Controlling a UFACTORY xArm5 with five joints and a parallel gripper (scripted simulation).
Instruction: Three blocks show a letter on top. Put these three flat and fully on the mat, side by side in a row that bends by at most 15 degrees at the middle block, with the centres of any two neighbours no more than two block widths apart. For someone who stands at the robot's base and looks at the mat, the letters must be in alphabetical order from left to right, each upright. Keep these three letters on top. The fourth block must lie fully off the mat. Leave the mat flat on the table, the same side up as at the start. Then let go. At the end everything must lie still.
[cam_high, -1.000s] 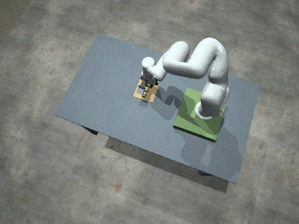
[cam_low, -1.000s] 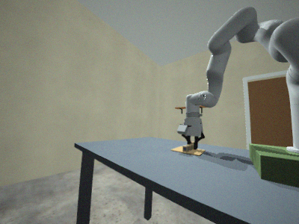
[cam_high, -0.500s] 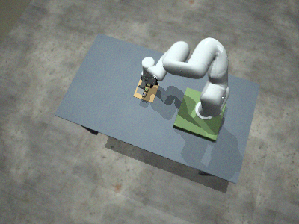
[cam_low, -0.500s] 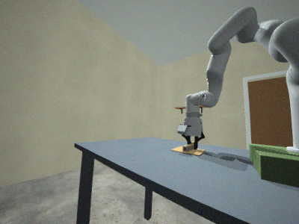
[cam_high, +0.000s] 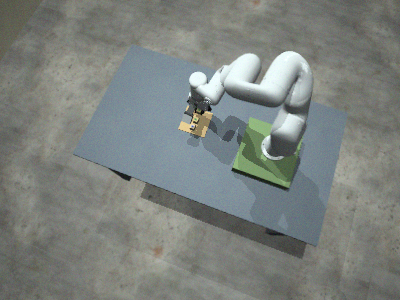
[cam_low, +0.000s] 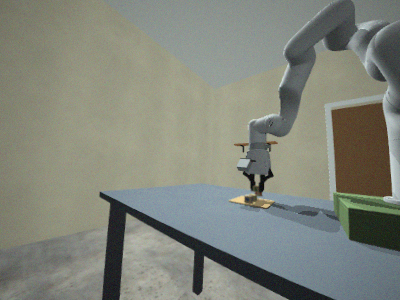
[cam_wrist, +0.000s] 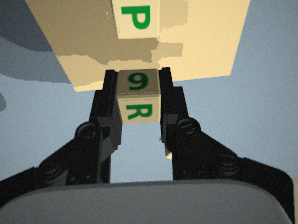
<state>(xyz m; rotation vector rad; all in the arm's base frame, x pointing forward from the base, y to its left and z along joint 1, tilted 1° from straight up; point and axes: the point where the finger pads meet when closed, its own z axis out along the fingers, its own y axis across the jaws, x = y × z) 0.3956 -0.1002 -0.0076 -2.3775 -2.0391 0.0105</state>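
While the P block (cam_high: 195, 120) (cam_wrist: 136, 19) lies on the mat (cam_high: 202, 132) (cam_low: 237, 201) (cam_wrist: 210, 45), the partly closed hand (cam_high: 199, 109) (cam_low: 257, 192) (cam_wrist: 139, 85) grips the R block (cam_high: 199, 111) (cam_low: 256, 189) (cam_wrist: 139, 97).

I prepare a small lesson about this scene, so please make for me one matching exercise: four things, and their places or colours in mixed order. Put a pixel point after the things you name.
Things:
1. block showing 9 and R (cam_high: 199, 111) (cam_low: 256, 191) (cam_wrist: 138, 90)
2. block showing P (cam_high: 196, 120) (cam_wrist: 136, 20)
3. mat (cam_high: 206, 120) (cam_low: 238, 201) (cam_wrist: 210, 45)
4. plinth (cam_high: 243, 162) (cam_low: 375, 225)

Places or colours:
A. green, under the arm's foot
B. gripped by the gripper (cam_high: 199, 110) (cam_low: 256, 190) (cam_wrist: 139, 75)
C. pale orange
D. resting on the mat

Right pairs: 1-B, 2-D, 3-C, 4-A
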